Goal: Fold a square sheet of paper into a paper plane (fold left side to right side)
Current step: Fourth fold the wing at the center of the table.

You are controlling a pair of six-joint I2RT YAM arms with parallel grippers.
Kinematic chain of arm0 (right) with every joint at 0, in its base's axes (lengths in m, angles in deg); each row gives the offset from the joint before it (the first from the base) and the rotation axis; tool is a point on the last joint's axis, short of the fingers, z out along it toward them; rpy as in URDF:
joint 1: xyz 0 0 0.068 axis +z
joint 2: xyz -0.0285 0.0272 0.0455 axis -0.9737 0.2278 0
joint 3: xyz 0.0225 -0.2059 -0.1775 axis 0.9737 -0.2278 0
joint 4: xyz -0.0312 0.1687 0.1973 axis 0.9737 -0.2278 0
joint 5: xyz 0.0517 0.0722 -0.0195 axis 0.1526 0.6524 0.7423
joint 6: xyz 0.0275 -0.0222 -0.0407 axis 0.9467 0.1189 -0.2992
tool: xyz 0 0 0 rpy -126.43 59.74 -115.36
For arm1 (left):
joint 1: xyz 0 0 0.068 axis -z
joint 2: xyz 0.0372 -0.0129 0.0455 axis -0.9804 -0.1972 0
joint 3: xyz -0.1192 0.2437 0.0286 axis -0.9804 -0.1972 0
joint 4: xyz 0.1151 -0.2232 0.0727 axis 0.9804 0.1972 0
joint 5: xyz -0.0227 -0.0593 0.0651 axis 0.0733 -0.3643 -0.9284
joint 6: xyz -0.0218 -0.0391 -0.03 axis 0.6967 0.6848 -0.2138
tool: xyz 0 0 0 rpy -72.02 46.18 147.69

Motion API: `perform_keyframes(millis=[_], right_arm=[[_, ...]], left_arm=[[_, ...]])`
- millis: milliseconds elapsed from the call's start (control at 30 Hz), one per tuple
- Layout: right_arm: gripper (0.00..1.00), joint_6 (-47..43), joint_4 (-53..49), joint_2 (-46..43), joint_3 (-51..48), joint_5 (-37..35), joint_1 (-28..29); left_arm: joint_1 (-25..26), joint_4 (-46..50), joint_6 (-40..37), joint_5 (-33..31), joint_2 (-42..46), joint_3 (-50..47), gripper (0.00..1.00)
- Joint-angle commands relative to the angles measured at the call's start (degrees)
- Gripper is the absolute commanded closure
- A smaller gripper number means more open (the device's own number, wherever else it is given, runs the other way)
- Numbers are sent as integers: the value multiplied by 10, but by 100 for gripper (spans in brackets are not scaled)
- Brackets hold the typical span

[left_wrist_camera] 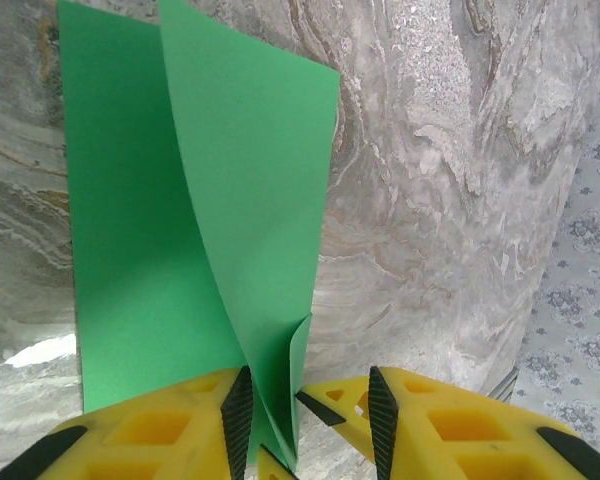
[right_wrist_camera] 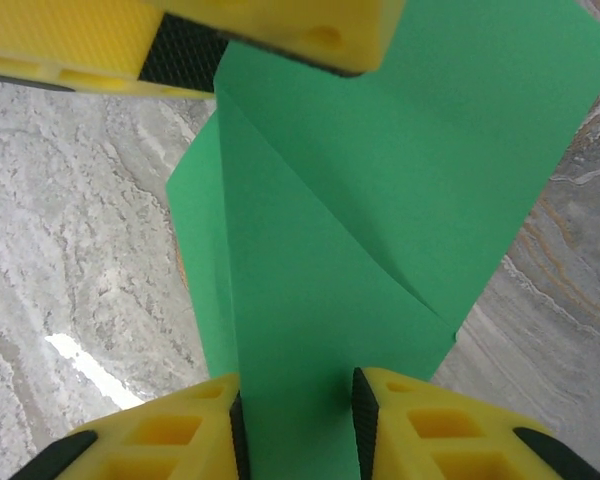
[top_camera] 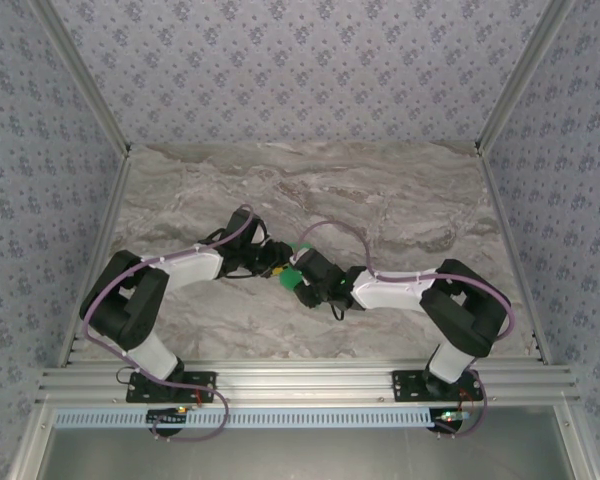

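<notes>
Half-folded sheet of paper [left_wrist_camera: 160,250] was partly lifted off tabletop [left_wrist_camera: 460,200], one end inside each gripper: left gripper [left_wrist_camera: 305,410] jaws apart around it, right gripper [right_wrist_camera: 295,420] likewise; neither visibly pinched it.

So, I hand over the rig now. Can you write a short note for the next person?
Left gripper: jaws apart, raised flap of the paper standing between them.
Right gripper: jaws apart, paper across the gap.
Paper: middle of the table, between both grippers, part flat, part lifted.
Done: a diagonal crease shows; fold begun.
To do: lay the flap over, press flat, make the remaining folds.
</notes>
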Motion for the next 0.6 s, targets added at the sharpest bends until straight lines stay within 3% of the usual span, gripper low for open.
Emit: perform_keyframes(millis=[0,300,567], right_arm=[[72,-1,-13,14,8,3,8],[87,15,-6,13,-3,29,8],[90,33,15,0,-15,79,-7]], left_arm=[[0,-2,1,13,27,21,62],[-20,32,-21,2,58,18,57],[-52,76,-48,-13,126,-7,46]])
